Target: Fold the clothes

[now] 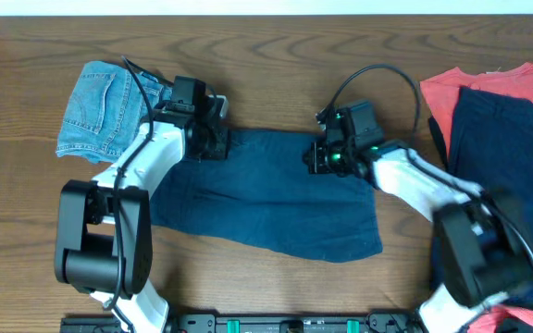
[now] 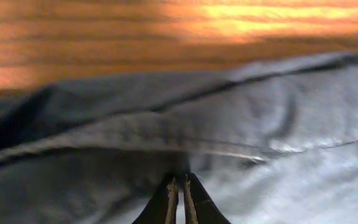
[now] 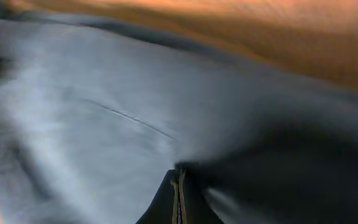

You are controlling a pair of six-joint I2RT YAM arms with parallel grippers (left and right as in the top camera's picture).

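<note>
Dark navy-blue fabric shorts (image 1: 266, 199) spread wide across the middle of the brown wooden surface (image 1: 276, 55), lower hem slanting down toward the right. Left pincer (image 2: 179, 185) at the upper left corner of the shorts, fingers pressed together, tips against a raised seam; unclear whether any cloth is caught between them. Right pincer (image 3: 179, 177) at the upper right edge, closed tight on a pucker of the navy cloth, with a dark fold running out from the tips. Both wrist views blurred. Light-blue frayed denim shorts (image 1: 100, 111) at far left, just beside the left arm. Coral-red shirt (image 1: 489, 88) at far right, with another dark navy garment (image 1: 512, 176) lying on top of it.
</note>
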